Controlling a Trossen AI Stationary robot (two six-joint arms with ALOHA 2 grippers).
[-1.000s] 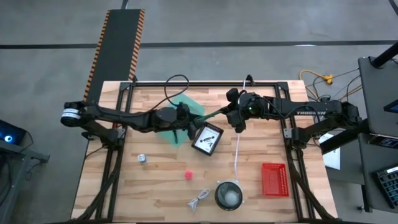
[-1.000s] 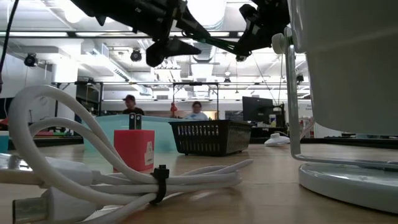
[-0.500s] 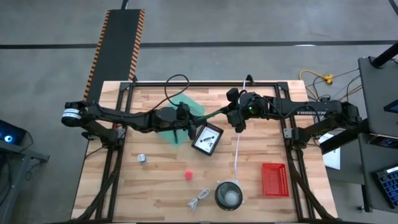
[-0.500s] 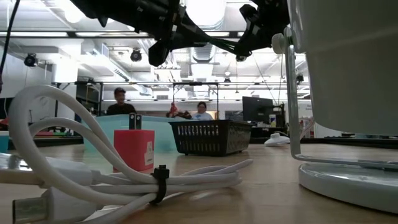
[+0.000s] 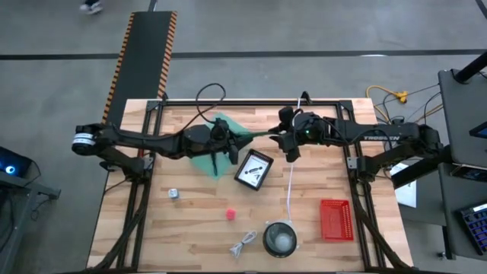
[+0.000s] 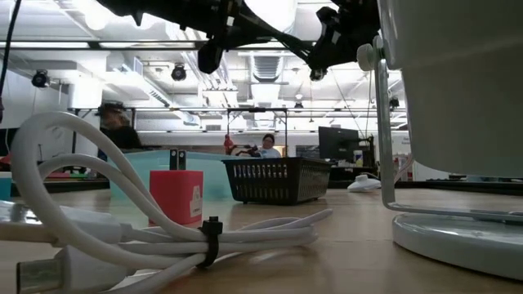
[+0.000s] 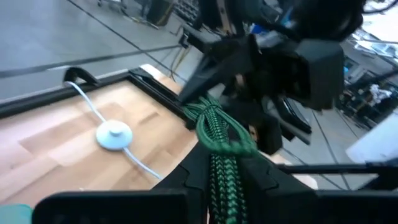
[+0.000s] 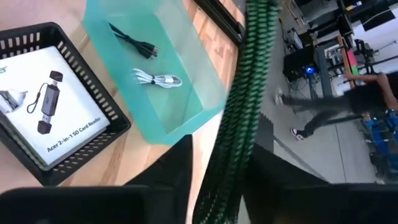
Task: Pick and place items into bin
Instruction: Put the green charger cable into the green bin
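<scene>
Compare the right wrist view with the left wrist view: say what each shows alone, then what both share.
Only the right wrist view shows the teal bin holding a black cable and a white cable, plus the black basket with a printed card. Only the left wrist view shows the white cord's round puck. Both show the green braided cable, gripped by the left gripper while the right gripper opens.

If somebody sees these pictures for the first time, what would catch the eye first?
Probably the dark green braided cord stretched in the air between the left gripper and the right gripper, above the far middle of the table. Under the left gripper sits a teal bin with two cables inside, beside a black basket holding a printed card.
</scene>
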